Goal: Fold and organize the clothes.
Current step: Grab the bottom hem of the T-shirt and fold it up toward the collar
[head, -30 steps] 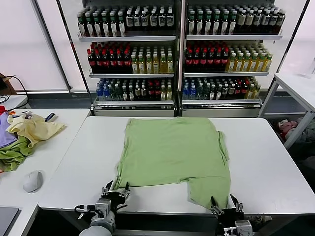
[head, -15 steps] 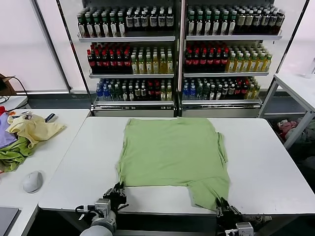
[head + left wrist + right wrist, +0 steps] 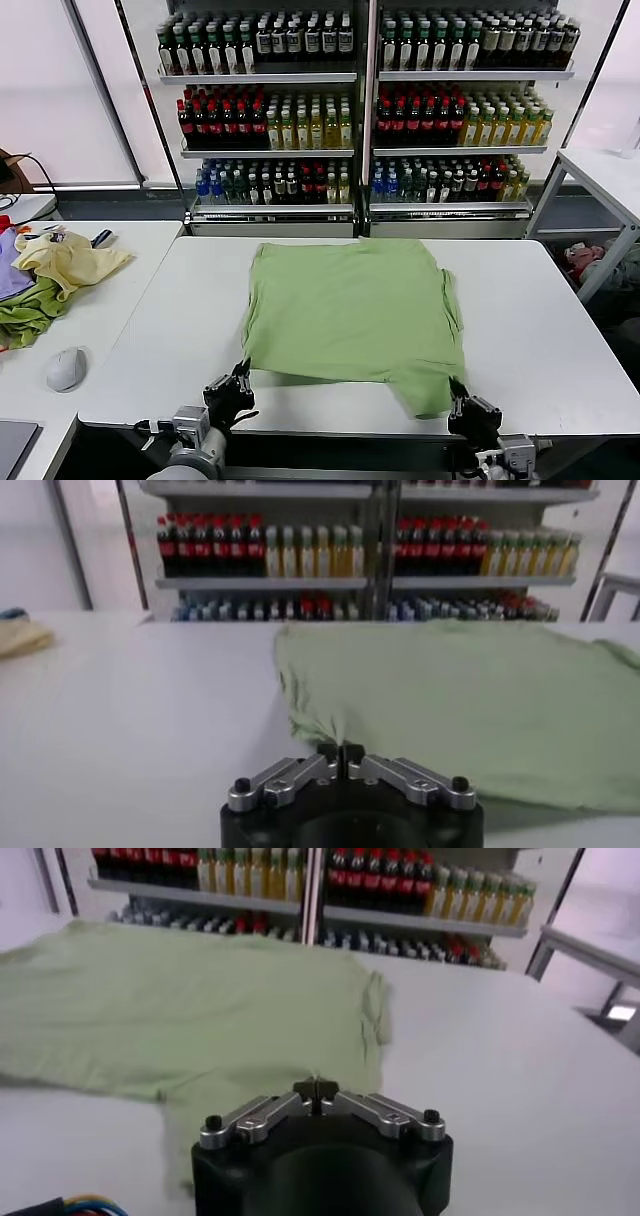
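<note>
the left claw (image 3: 240, 382) is seen closed on the near left corner of the light green shirt (image 3: 350, 310), with a small pinch of cloth raised between its fingers (image 3: 340, 755). the right claw (image 3: 465, 405) is closed on the near right corner, at the table's (image 3: 560, 330) front edge. the shirt is spread across the middle of the table, its near hem lifted, uneven and longer on the right. only thin pinches appear to be held, so a corner could be lost if the cloth is lifted quickly; uneven pulling could skew the fold or drag the far hem into wrinkles.
</note>
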`<state>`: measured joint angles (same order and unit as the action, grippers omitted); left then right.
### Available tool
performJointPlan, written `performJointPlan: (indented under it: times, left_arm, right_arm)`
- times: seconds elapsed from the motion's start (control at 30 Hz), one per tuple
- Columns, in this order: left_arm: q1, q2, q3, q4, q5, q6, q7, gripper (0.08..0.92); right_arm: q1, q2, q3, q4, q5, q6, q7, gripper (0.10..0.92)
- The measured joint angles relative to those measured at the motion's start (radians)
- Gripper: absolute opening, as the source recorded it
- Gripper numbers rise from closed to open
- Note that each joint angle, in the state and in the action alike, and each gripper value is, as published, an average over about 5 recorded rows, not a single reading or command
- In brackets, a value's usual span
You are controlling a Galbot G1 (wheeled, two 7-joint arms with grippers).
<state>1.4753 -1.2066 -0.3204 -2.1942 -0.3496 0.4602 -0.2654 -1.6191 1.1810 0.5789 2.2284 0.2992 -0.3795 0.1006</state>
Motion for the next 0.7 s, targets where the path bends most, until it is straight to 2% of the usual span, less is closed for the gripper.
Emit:
performJointPlan:
  times: [0.3,0.7]
  left_arm:
    - [-0.068,0.049,0.021,0.026,-0.013,-0.016,0.015,0.097]
    - [-0.245,0.087,0.093,0.169,-0.014,-0.015,0.014,0.097]
  right_arm:
    - [0.145,-0.047,-0.021,-0.079,0.032,0.012,0.001,0.113]
    - [0.352,-0.084,-0.085,-0.235,0.039,0.013,-0.013,0.113]
